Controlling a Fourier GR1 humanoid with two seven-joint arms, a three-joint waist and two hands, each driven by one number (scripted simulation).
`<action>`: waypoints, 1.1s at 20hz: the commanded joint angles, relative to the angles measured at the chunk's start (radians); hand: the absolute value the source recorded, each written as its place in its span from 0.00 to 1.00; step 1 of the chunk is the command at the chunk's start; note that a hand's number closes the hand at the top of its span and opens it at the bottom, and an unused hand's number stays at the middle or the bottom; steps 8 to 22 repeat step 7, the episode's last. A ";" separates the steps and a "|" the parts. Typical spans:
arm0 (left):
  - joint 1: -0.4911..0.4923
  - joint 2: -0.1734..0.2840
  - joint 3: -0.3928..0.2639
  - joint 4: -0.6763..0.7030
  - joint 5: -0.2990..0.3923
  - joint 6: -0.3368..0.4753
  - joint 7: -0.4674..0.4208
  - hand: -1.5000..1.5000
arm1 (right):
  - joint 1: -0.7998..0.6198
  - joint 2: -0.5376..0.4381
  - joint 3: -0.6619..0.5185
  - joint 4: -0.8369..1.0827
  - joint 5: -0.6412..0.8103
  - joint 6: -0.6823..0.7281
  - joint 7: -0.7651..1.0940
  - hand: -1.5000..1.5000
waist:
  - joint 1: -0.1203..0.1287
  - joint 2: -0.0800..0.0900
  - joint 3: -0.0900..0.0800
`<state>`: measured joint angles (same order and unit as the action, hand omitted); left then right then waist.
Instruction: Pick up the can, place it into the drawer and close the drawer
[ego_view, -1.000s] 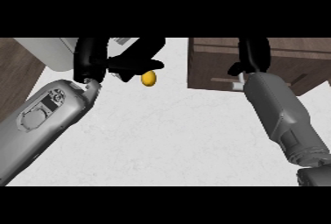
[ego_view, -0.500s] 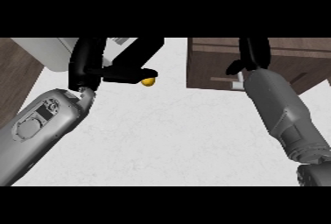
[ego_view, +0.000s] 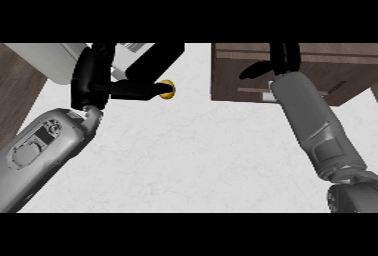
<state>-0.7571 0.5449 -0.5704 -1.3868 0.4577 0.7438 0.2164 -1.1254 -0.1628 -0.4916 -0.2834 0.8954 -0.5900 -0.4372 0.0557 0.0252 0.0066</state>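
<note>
At the far left of the head view a strip of dark wood floor (ego_view: 18, 85) shows beside the white counter (ego_view: 192, 160). A pale grey appliance (ego_view: 55, 57) sits at the counter's upper left corner. The grey left forearm (ego_view: 44, 150) rises from the lower left edge to the black left hand (ego_view: 111, 75), whose fingers are curled and reach toward the right. At their tips sits the can (ego_view: 168, 89), a small yellow shape largely hidden by the dark fingers; the thumb and a finger appear to close on it, so the hand grips it. The can lies over the white counter, just left of the drawer and apart from it. Further right, the brown wooden drawer (ego_view: 236, 75) stands pulled out at the top of the view. The right forearm (ego_view: 317, 130) runs up from the lower right edge, and the right hand (ego_view: 277, 60) sits over the drawer's front part; its fingers run out of view at the top and a thumb sticks out to the left, so whether they are open or closed cannot be told.
</note>
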 joint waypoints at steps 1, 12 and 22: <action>0.001 0.013 0.013 -0.004 -0.006 -0.008 0.006 0.00 | -0.087 0.038 -0.135 -0.035 -0.172 0.084 -0.017 0.00 | 0.006 -0.007 -0.002; 0.106 0.019 0.029 -0.071 -0.027 0.013 -0.015 0.00 | -0.110 0.044 -0.168 -0.029 -0.228 0.145 -0.026 0.00 | -0.013 -0.019 -0.006; 0.106 0.019 0.029 -0.071 -0.027 0.013 -0.015 0.00 | -0.110 0.044 -0.168 -0.029 -0.228 0.145 -0.026 0.00 | -0.013 -0.019 -0.006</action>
